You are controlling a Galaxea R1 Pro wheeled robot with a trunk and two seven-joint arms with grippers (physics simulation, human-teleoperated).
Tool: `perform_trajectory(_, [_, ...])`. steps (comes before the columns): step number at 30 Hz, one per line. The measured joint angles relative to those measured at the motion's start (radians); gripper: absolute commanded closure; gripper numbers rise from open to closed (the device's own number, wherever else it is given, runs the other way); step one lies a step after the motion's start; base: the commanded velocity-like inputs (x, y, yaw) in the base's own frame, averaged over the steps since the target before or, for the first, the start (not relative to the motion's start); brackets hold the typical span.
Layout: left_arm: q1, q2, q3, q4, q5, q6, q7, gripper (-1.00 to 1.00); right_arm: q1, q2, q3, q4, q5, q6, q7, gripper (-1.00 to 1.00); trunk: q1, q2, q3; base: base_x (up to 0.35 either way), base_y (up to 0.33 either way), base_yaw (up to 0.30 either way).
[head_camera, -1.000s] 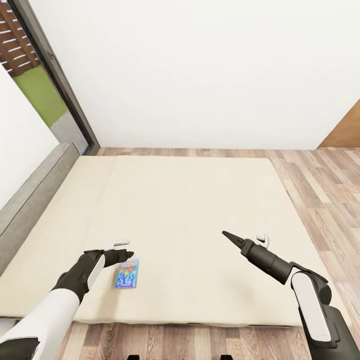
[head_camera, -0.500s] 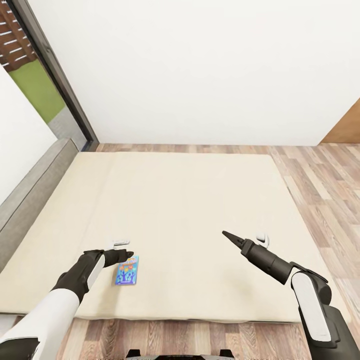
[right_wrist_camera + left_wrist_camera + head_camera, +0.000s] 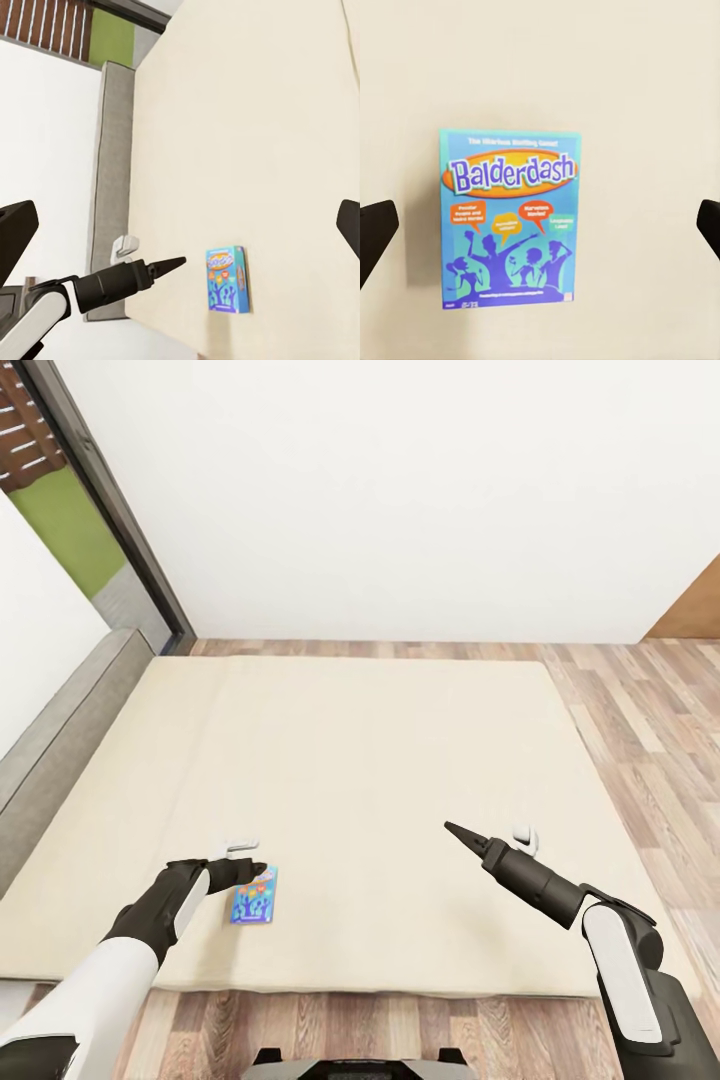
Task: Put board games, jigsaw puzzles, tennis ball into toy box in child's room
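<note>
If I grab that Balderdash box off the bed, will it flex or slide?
The Balderdash box looks like a flat, rigid carton, so it probably won't flex. It lies flat on the soft bed, but its sides look deep enough to grip; pushing may sink it rather than slide it.
</note>
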State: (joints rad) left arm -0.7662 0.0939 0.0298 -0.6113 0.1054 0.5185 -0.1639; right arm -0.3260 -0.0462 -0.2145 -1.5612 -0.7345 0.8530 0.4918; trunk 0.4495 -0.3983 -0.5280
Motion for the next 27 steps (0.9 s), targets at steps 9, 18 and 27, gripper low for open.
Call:
perform_trajectory(9, [0.0, 0.003, 0.001, -0.001, 0.001, 0.0, -0.001, -1.0, 0.0, 0.0, 0.0, 0.0, -0.001, 0.001, 0.001, -1.0, 0.0, 0.0, -0.015, 0.0, 0.0, 0.0])
perform_trajectory(18, [0.0, 0.005, 0.001, -0.005, 0.001, 0.0, -0.024, -1.0, 0.0, 0.001, 0.0, 0.0, 0.0, 0.0, -0.002, -1.0, 0.0, 0.0, -0.029, 0.0, 0.0, 0.0])
perform_trajectory(27, [0.0, 0.008, 0.004, -0.029, 0.003, 0.003, -0.049, -1.0, 0.0, -0.001, -0.002, 0.0, -0.002, 0.006, 0.002, -1.0, 0.0, 0.0, -0.044, 0.0, 0.0, 0.0])
